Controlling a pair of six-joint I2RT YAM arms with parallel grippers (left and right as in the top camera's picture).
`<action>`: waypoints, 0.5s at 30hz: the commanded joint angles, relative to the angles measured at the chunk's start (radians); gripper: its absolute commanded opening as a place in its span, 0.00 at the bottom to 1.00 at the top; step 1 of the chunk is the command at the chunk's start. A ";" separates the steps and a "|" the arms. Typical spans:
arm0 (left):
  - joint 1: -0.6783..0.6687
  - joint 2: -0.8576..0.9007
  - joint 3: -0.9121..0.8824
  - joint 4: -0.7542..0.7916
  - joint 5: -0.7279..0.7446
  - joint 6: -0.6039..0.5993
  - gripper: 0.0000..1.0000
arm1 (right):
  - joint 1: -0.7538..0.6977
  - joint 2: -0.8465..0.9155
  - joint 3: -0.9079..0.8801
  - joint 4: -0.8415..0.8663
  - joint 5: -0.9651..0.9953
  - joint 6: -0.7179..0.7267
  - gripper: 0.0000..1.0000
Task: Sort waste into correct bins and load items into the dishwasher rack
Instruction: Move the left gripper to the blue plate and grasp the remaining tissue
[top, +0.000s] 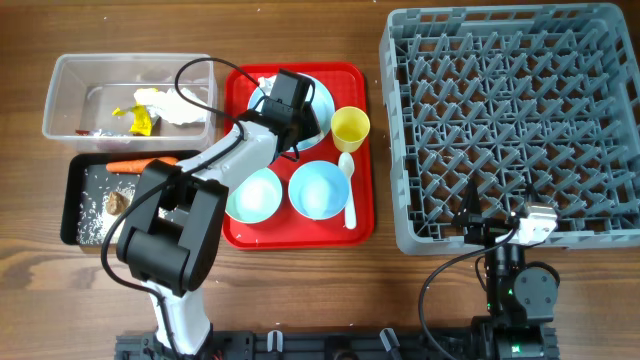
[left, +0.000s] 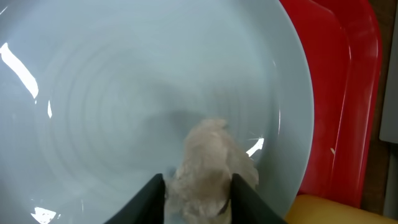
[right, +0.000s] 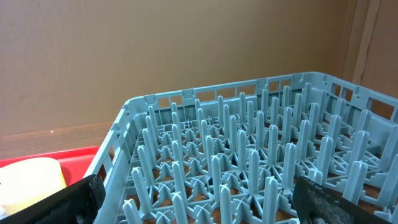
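Down on the light blue plate (left: 124, 93), the left gripper (left: 198, 186) has its two dark fingers (left: 146, 199) pressed in on a crumpled white tissue (left: 211, 155) – the wad fills the gap between them, touches both, and bulges out past the tips onto the plate's floor near its right rim. The left wrist view alone shows that pinch. From overhead the arm's head covers the tissue and only the plate's edge shows, at the back of the red tray (top: 300, 235) just beside the yellow cup (top: 350, 127).

The right gripper (right: 199, 193) stands spread wide with nothing between its fingers – its wrist view looks across the dishwasher rack (right: 249, 155), while overhead places it at the rack's near edge.
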 joint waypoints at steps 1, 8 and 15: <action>-0.004 0.013 0.013 0.004 -0.007 0.006 0.24 | -0.004 0.002 -0.001 0.004 0.010 0.007 1.00; -0.004 0.013 0.013 0.007 -0.007 0.006 0.04 | -0.004 0.002 -0.001 0.004 0.010 0.007 1.00; 0.028 -0.095 0.032 -0.011 -0.061 0.010 0.04 | -0.004 0.002 -0.001 0.004 0.010 0.008 1.00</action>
